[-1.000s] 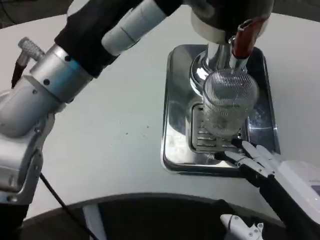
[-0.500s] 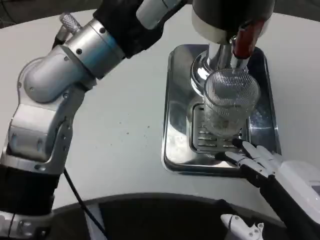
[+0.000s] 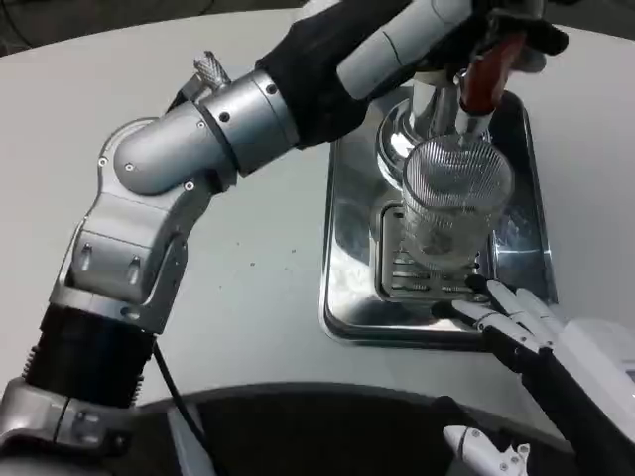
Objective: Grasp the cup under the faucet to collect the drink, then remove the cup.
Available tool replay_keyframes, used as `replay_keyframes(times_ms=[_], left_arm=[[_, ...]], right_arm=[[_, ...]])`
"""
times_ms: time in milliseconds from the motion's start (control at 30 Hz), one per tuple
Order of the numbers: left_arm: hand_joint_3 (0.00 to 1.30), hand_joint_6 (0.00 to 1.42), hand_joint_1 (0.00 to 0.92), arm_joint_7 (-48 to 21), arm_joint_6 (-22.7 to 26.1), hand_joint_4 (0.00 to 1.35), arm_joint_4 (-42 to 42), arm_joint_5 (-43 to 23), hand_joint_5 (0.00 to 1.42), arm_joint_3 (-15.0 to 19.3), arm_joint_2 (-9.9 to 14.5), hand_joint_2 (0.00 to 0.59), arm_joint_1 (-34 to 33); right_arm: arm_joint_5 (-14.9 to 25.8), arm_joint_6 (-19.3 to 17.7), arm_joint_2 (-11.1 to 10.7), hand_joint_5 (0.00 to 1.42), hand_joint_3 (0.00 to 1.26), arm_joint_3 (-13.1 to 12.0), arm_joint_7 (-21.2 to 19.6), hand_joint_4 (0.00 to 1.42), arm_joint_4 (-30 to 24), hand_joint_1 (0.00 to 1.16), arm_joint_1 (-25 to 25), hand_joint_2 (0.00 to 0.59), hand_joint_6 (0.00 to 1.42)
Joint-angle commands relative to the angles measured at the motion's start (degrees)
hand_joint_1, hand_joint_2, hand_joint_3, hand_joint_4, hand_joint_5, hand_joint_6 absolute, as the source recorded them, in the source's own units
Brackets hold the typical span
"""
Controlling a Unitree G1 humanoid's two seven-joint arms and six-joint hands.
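Observation:
A clear ribbed cup stands upright on the drip grate of the steel tray, right below the faucet with its red lever. My left arm reaches across the table from the left. My left hand sits at the picture's top edge against the top of the red lever, cut off by the frame, so its grip is unclear. My right hand lies at the tray's front right edge with its fingers stretched out toward the cup's base, a little short of it and holding nothing.
The dispenser's chrome column rises behind the cup. My left elbow and forearm hang over the white table left of the tray. A dark curved edge runs along the bottom of the picture.
My left arm has swung up and to the right, bringing its hand onto the red lever. The right hand has stayed almost still by the tray's front edge. The cup has not moved.

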Motion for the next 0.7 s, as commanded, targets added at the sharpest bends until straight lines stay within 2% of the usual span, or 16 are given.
replay_keyframes(times_ms=[33, 433, 700], left_arm=[[0.17, 0.26, 0.000, -1.2, -1.3, 0.12, 1.9, 2.4, 0.25, -1.1, -0.3, 0.065, -0.6], [0.16, 0.19, 0.000, -2.3, -5.4, 0.12, 5.5, 7.5, 0.24, -3.3, 0.1, 0.065, 0.1], [0.16, 0.14, 0.000, 0.0, -13.6, 0.12, 7.7, 14.9, 0.22, -5.5, 0.8, 0.065, 0.4]], right_arm=[[0.5, -0.4, 0.3, 0.00, 0.16, -0.4, -0.1, 0.00, -1.1, 0.34, 1.2, 0.422, 0.00], [0.6, -0.1, 0.5, 0.00, 0.16, 0.0, 0.1, 0.00, -1.2, 0.34, 1.3, 0.422, 0.00], [1.0, 0.1, 0.4, 0.00, 0.16, -0.5, 0.3, 0.00, -1.7, 0.34, 1.7, 0.422, 0.00]])
